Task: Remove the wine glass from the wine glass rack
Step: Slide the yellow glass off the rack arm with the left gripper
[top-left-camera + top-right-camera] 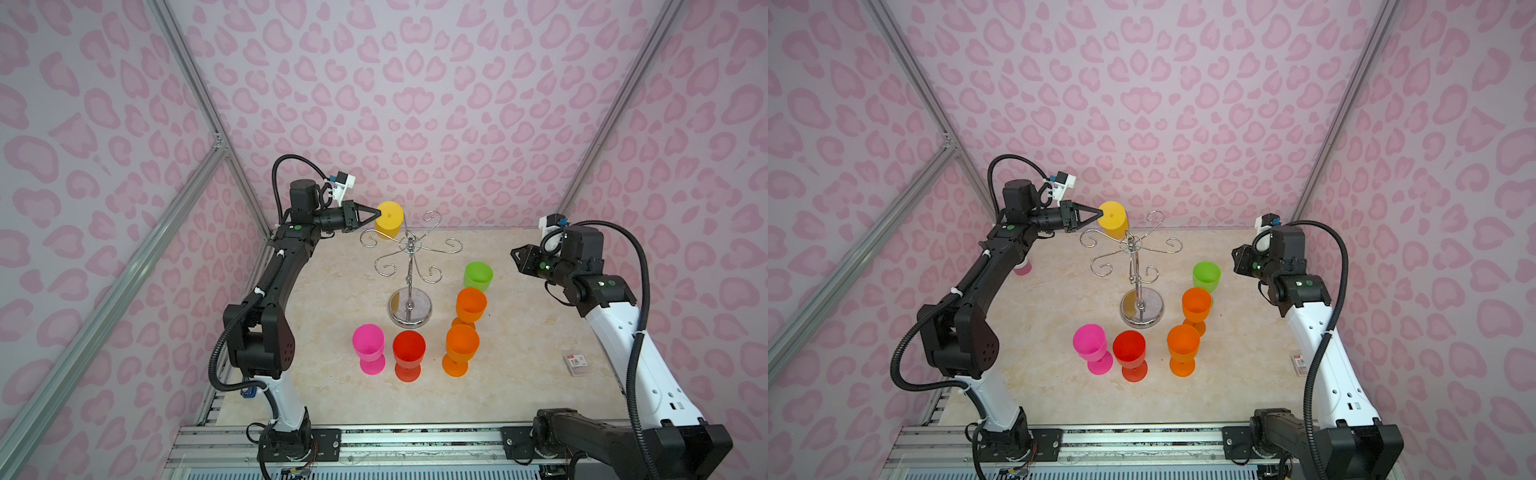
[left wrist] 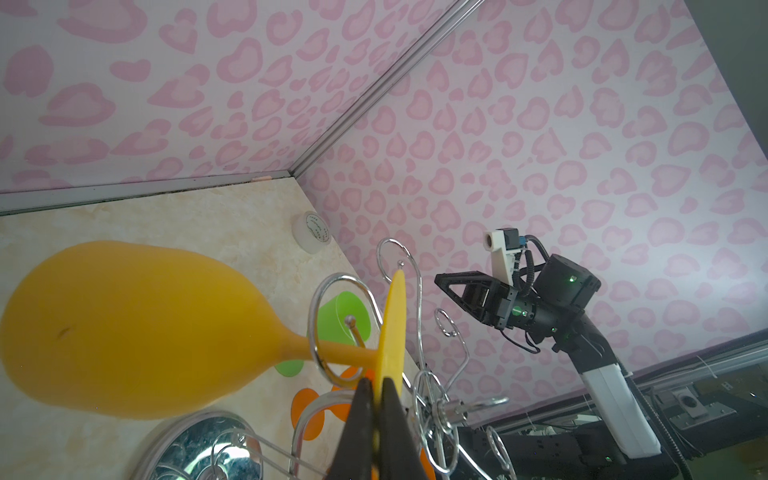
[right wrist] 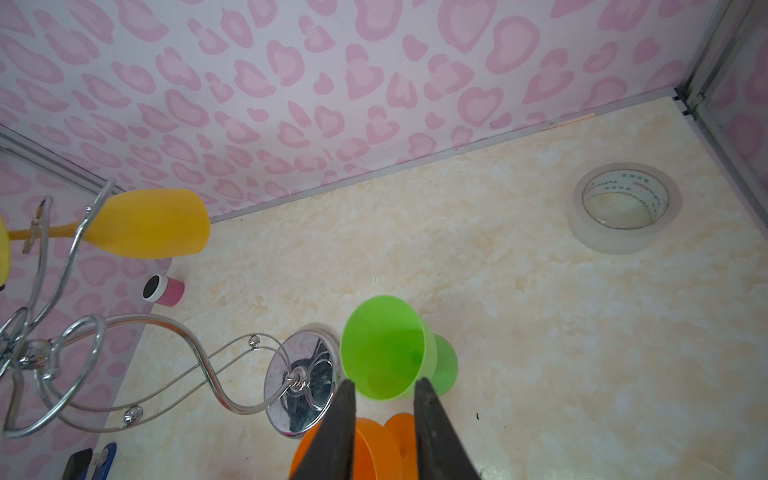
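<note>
Snag risk: left claw (image 1: 376, 214) grips the foot rim of the yellow wine glass (image 1: 389, 220), hung inverted on the wine glass rack (image 1: 410, 266), upper centre in a top view; a crooked pull may hook the curl and tip the rack; right claw (image 1: 516, 254) sits part-open, empty.

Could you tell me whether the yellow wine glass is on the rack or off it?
On it: the yellow wine glass hangs inverted, stem through a curled arm of the rack; the left gripper pinches its foot.
</note>
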You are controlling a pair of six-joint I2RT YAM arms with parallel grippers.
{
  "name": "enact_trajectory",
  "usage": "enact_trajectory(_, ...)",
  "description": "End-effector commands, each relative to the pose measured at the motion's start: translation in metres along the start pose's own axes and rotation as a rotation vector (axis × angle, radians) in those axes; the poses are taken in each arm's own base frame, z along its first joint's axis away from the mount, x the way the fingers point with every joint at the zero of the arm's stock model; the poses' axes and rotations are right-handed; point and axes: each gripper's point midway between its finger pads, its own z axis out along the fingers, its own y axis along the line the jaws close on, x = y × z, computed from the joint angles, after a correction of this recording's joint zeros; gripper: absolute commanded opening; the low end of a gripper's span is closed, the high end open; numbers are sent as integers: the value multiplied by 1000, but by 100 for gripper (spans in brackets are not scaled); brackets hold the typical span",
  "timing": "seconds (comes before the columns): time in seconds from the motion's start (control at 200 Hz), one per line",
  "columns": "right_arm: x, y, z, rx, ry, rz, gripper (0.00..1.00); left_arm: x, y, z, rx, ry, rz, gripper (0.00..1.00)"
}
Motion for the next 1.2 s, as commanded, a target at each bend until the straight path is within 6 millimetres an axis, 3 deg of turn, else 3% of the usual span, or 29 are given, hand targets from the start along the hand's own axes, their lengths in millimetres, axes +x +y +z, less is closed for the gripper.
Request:
enact_trajectory(0.0,-1,1,1,-11,-11,1,26,-10,-19,-4,27,-17,51,2)
enact_trajectory(0.525,-1,0,-1,-11,-15,0,26,-20,-26,10,55,-13,54,2)
enact_trajectory(1.195,-1,0,-1,-17,-14,6,26,4,-37,8,82,38,47,2)
